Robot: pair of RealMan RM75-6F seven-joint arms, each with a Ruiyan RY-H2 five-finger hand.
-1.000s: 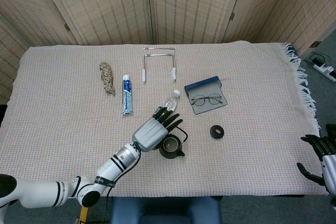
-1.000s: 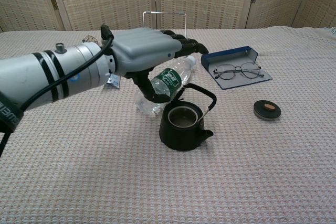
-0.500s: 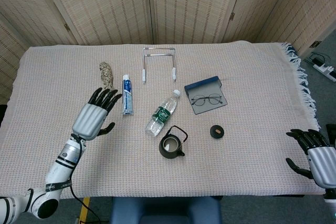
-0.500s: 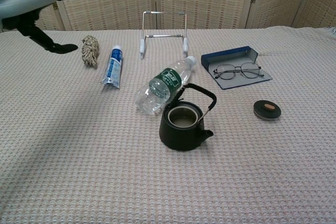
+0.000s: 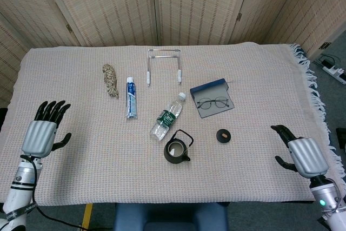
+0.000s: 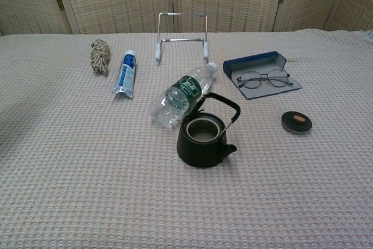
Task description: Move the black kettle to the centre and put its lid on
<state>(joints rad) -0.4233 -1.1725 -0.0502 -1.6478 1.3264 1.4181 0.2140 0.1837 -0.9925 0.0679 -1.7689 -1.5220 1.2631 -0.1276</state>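
The black kettle (image 5: 177,149) stood upright and open-topped near the middle of the cloth-covered counter (image 5: 259,68), just beside a lying water bottle (image 5: 167,117). Its lid (image 5: 223,135) lay apart on the cloth, toward the robot's right. Placing the kettle looked done; the lid step seemed next, calling for a reach and a light pinch on the lid's knob. The left hand (image 5: 43,132) and right hand (image 5: 303,152) hovered at opposite counter edges, fingers spread and holding nothing, both well apart from kettle and lid.
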